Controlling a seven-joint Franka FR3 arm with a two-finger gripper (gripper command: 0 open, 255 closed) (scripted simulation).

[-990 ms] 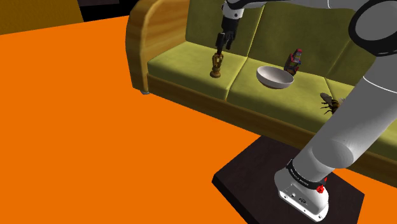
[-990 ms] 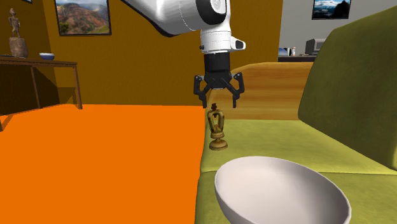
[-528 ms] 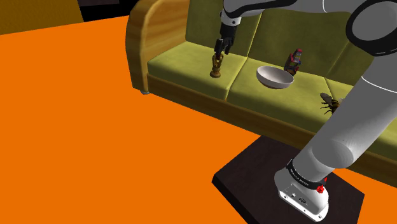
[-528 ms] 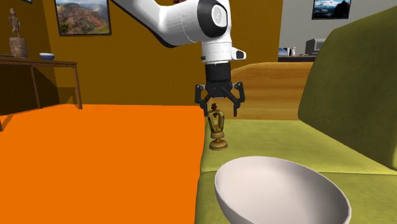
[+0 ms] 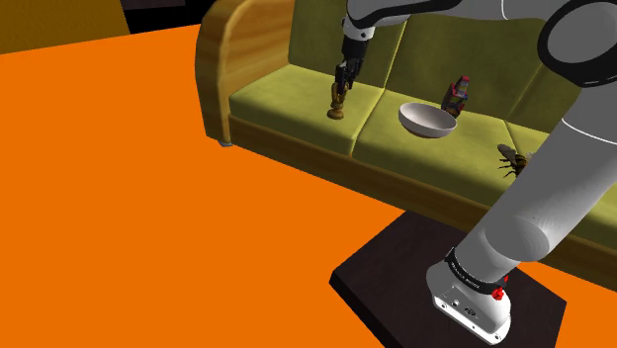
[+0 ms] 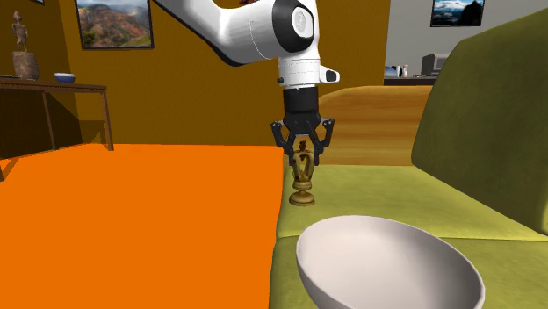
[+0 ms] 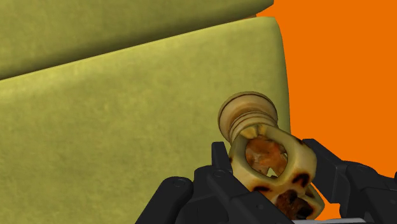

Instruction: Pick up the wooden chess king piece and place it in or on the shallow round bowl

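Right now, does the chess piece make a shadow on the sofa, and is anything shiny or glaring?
Second exterior view: no clear shadow under the chess piece on the sofa; the bowl is softly shaded inside, without glare. Shoulder view: the floor is one flat orange. Wrist view: the sofa darkens gently away from the piece.

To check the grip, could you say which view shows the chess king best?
Wrist view: the chess king sits close up between the jaws. The second exterior view shows it upright on the sofa; the shoulder view, tiny.
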